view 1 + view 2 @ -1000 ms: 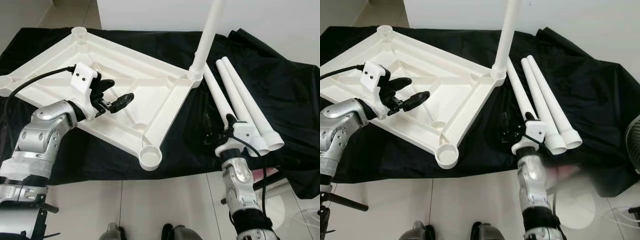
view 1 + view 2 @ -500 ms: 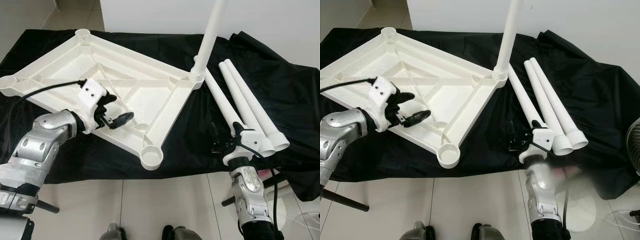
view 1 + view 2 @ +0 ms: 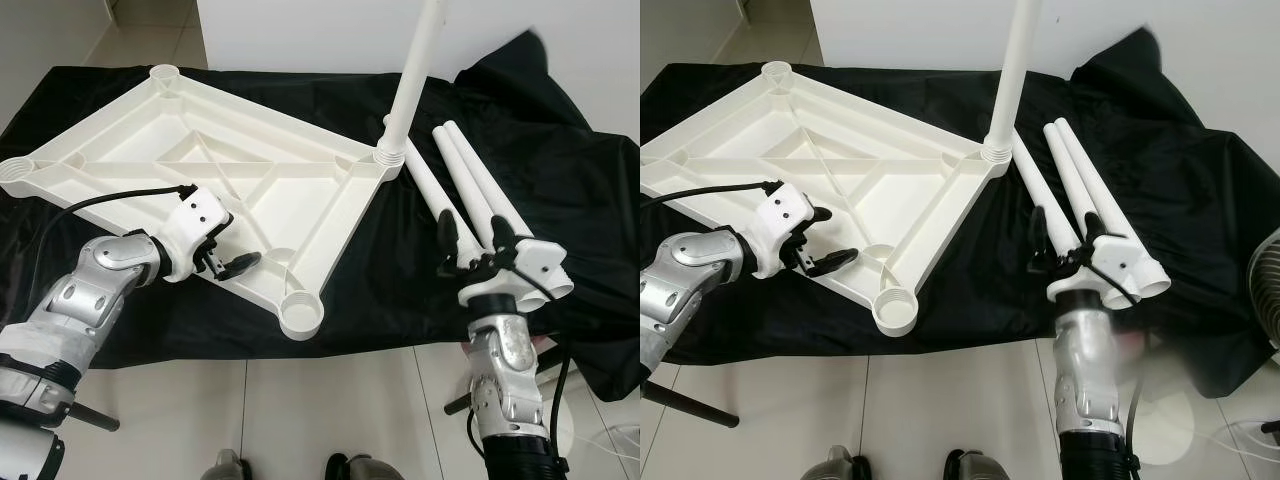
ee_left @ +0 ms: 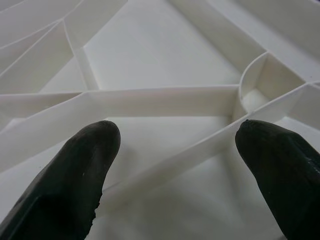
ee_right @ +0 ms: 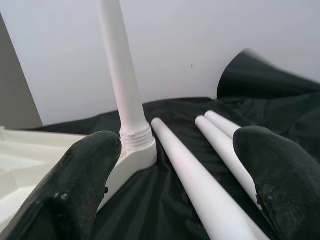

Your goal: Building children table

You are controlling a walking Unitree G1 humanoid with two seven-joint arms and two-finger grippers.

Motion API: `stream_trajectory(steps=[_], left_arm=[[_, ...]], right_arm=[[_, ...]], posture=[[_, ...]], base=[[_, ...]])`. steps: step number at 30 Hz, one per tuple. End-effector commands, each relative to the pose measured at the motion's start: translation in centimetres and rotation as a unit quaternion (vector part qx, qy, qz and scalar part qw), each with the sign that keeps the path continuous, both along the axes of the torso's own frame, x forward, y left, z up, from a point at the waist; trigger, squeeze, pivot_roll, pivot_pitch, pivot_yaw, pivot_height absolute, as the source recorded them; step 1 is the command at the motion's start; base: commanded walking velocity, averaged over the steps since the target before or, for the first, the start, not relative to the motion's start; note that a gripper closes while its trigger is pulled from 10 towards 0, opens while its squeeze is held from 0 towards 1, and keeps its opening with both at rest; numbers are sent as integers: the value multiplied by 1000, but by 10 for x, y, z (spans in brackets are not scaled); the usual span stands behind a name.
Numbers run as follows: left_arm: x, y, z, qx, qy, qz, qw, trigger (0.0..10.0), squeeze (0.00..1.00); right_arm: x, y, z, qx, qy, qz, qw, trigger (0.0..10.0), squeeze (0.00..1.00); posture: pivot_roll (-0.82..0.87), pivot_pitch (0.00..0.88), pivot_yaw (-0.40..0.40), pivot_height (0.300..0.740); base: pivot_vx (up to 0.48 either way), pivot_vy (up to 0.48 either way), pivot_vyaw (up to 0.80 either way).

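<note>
A white plastic tabletop (image 3: 250, 190) lies upside down on black cloth, its ribbed underside up. One white leg (image 3: 412, 70) stands upright in the right corner socket. Three loose white legs (image 3: 470, 190) lie side by side to its right. The front corner socket (image 3: 301, 313) is empty. My left gripper (image 3: 235, 262) hovers open over the tabletop's front rim; in the left wrist view its fingers (image 4: 75, 185) frame the ribs. Over the near ends of the loose legs, my right gripper (image 3: 475, 240) is open, with its fingers (image 5: 80, 190) spread wide and holding nothing.
The black cloth (image 3: 560, 150) covers the low work surface and hangs over its front edge. A white wall (image 3: 300, 30) rises behind. Tiled floor (image 3: 300, 410) lies between me and the cloth. A fan's edge (image 3: 1268, 290) stands on the floor at the right.
My left gripper has come down lower over the tabletop's front rim. The right gripper has risen, its fingers now spread above the loose legs' near ends.
</note>
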State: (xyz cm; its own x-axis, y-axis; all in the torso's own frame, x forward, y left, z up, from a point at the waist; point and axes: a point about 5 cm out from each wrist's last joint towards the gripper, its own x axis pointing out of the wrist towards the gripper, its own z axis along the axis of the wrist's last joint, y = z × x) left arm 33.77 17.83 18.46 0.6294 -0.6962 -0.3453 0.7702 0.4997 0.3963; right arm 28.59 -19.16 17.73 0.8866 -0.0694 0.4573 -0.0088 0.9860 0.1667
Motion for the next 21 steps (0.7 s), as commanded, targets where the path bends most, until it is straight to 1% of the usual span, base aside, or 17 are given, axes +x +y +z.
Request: stream_trajectory(steps=[1, 3, 5, 6, 7, 9, 11, 12, 13, 14, 16, 18, 19, 21], left_arm=[[-14, -5, -7, 48, 82, -155, 983, 10000, 0], [-14, -5, -7, 48, 82, -155, 983, 10000, 0], [-13, -3, -9, 64, 83, -162, 981, 10000, 0], [-13, -3, -9, 64, 83, -162, 981, 10000, 0], [-11, -1, -9, 78, 81, -162, 980, 10000, 0], [-11, -1, -9, 78, 81, -162, 980, 10000, 0], [-5, 0, -12, 108, 81, -163, 977, 10000, 0], [-5, 0, -12, 108, 81, -163, 977, 10000, 0], [-2, -1, -14, 121, 80, -163, 976, 10000, 0], [-2, -1, -14, 121, 80, -163, 976, 10000, 0], [5, -4, -18, 135, 87, -162, 974, 10000, 0], [5, -4, -18, 135, 87, -162, 974, 10000, 0], [9, -7, -19, 143, 88, -156, 973, 10000, 0], [9, -7, -19, 143, 88, -156, 973, 10000, 0]], right_arm=[[-1, -2, 0, 17, 4, -7, 1000, 10000, 0], [-1, -2, 0, 17, 4, -7, 1000, 10000, 0], [-2, -3, 0, 20, 5, -10, 1000, 10000, 0], [-2, -3, 0, 20, 5, -10, 1000, 10000, 0], [-2, -4, 0, 20, 6, -13, 1000, 10000, 0], [-2, -4, 0, 20, 6, -13, 1000, 10000, 0], [0, -5, 0, 19, 8, -15, 1000, 10000, 0], [0, -5, 0, 19, 8, -15, 1000, 10000, 0], [1, -5, 0, 18, 9, -15, 1000, 10000, 0], [1, -5, 0, 18, 9, -15, 1000, 10000, 0], [3, -5, 2, 16, 11, -16, 1000, 10000, 0], [3, -5, 2, 16, 11, -16, 1000, 10000, 0], [3, -6, 2, 13, 12, -18, 1000, 10000, 0], [3, -6, 2, 13, 12, -18, 1000, 10000, 0]], posture=[[-25, 85, -2, 740], [-25, 85, -2, 740], [-20, 82, 0, 740], [-20, 82, 0, 740], [-15, 80, 6, 740], [-15, 80, 6, 740], [-12, 81, 11, 740], [-12, 81, 11, 740], [-13, 83, 14, 740], [-13, 83, 14, 740], [-12, 91, 17, 740], [-12, 91, 17, 740], [-13, 95, 18, 740], [-13, 95, 18, 740]], base=[[0, 0, 0], [0, 0, 0], [0, 0, 0], [0, 0, 0], [0, 0, 0], [0, 0, 0], [0, 0, 0], [0, 0, 0], [0, 0, 0], [0, 0, 0], [0, 0, 0], [0, 0, 0], [0, 0, 0], [0, 0, 0]])
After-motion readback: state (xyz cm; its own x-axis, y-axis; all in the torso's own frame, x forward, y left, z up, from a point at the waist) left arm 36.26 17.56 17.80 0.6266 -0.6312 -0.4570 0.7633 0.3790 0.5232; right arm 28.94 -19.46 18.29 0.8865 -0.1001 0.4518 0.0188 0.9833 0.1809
